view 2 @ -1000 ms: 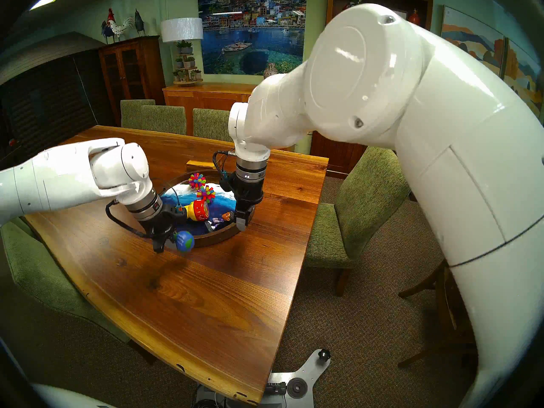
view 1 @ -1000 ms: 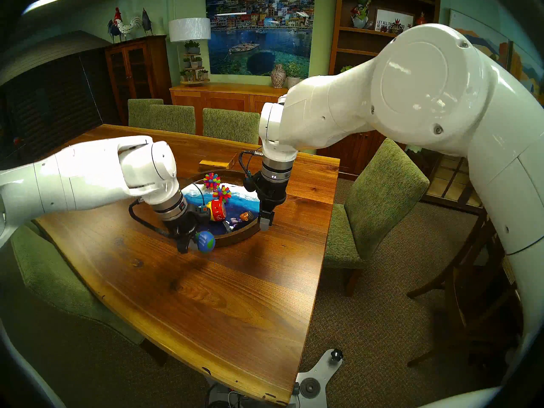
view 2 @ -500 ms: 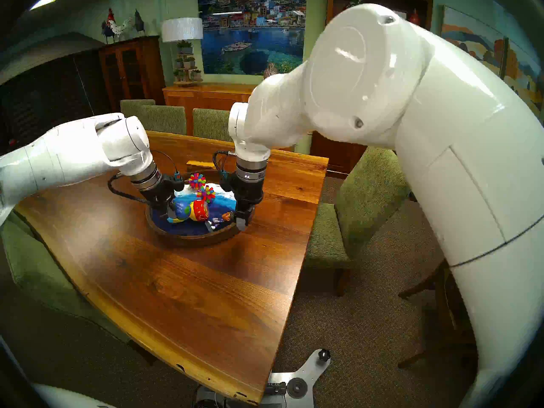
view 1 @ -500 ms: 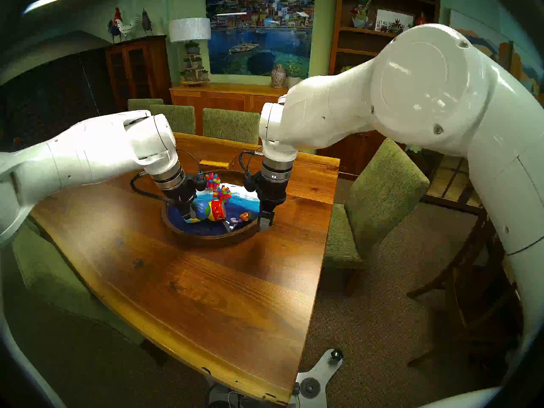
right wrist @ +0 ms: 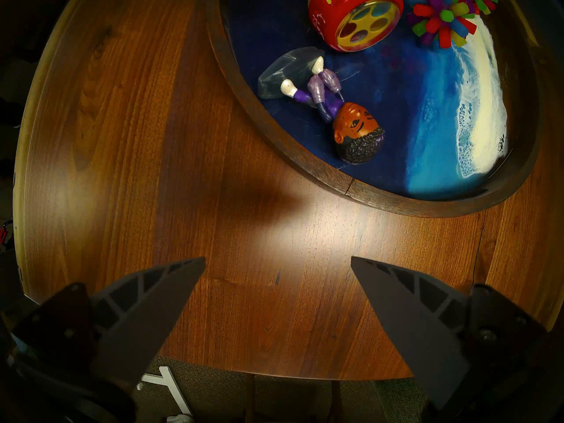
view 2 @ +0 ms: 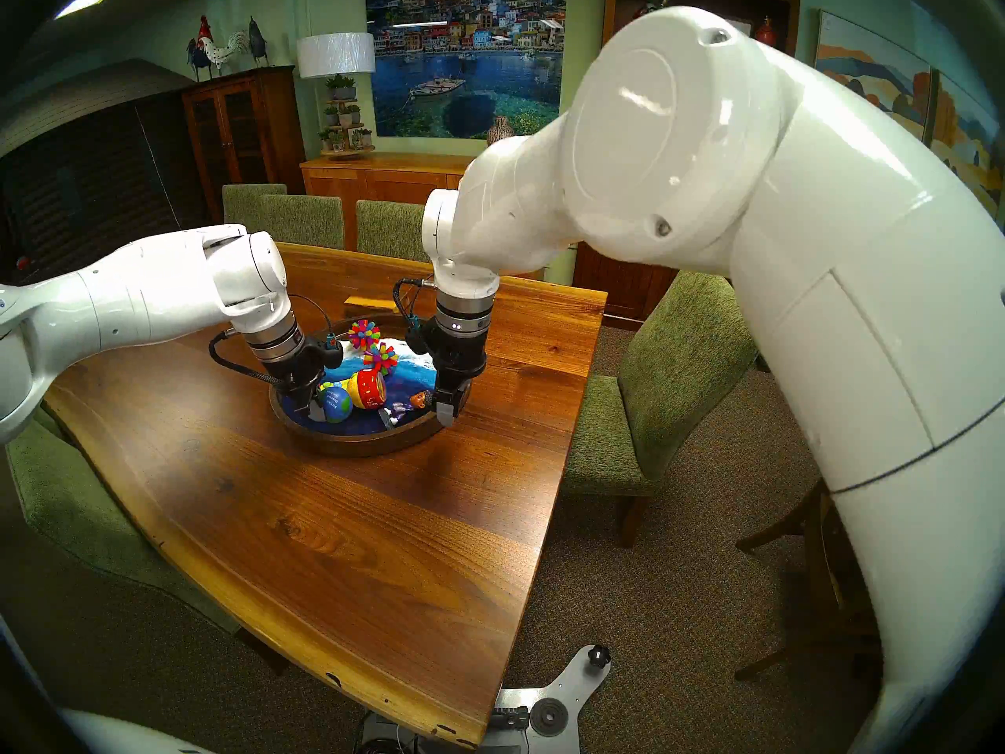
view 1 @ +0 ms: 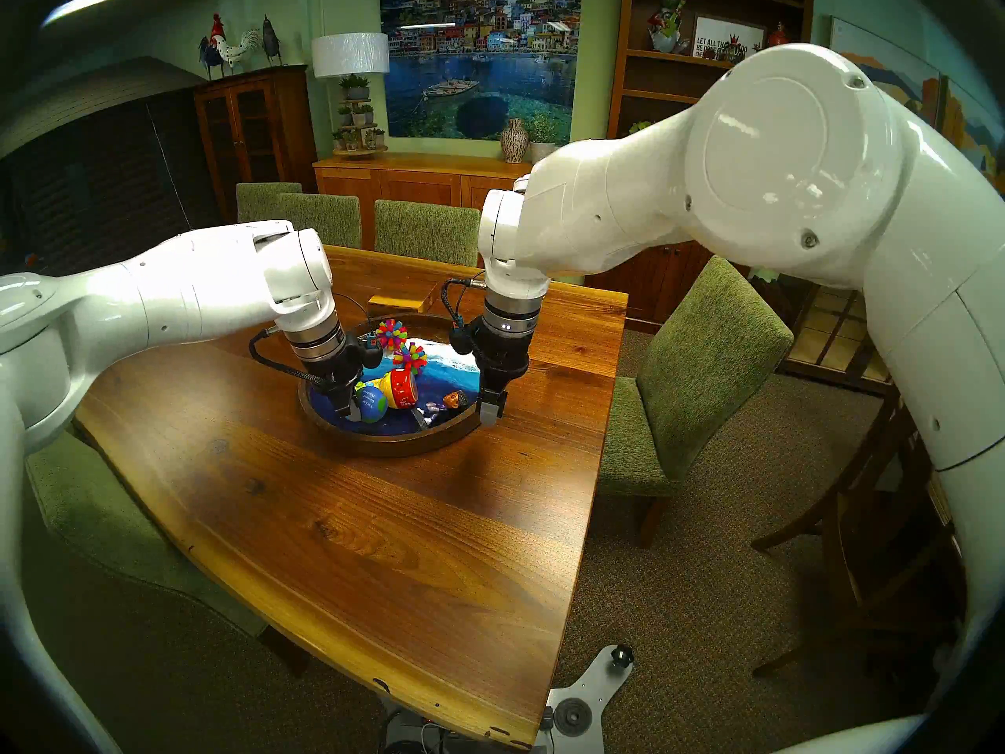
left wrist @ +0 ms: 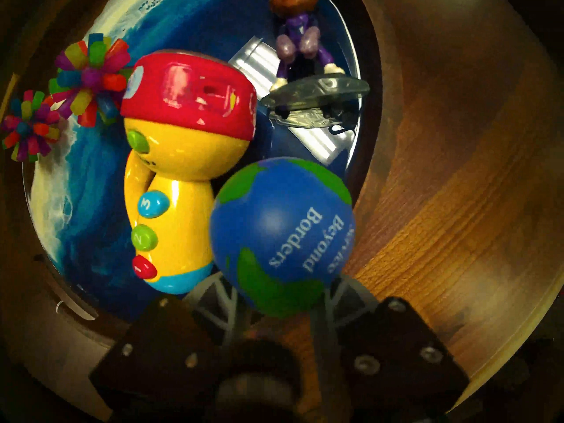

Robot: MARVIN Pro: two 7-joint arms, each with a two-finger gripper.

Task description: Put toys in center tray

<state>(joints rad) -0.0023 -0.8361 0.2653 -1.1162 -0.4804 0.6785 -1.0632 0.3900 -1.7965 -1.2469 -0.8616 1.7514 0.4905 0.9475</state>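
Note:
The round wood-rimmed tray (view 1: 380, 448) with a blue and white wave inside sits mid-table. In it lie two spiky multicoloured balls (view 1: 392, 334) (view 1: 411, 358), the yellow-red toy flashlight (view 1: 399, 391) and the dark-haired doll (view 1: 448, 402). My left gripper (view 1: 351, 410) is shut on the blue-green globe ball (left wrist: 283, 230) and holds it above the tray's near-left part, by the flashlight (left wrist: 177, 175). My right gripper (right wrist: 277, 266) is open and empty, just outside the tray's right rim (right wrist: 305, 169), near the doll (right wrist: 351, 129).
A small rectangular wooden block (view 1: 396, 302) lies on the table behind the tray. Green upholstered chairs (view 1: 696, 366) stand around the wooden table (view 1: 380, 562). The table's right edge is off to the right of my right gripper.
My left gripper carried the globe ball from in front of the tray's left rim up over the rim, and now holds it above the tray. The right arm has not moved.

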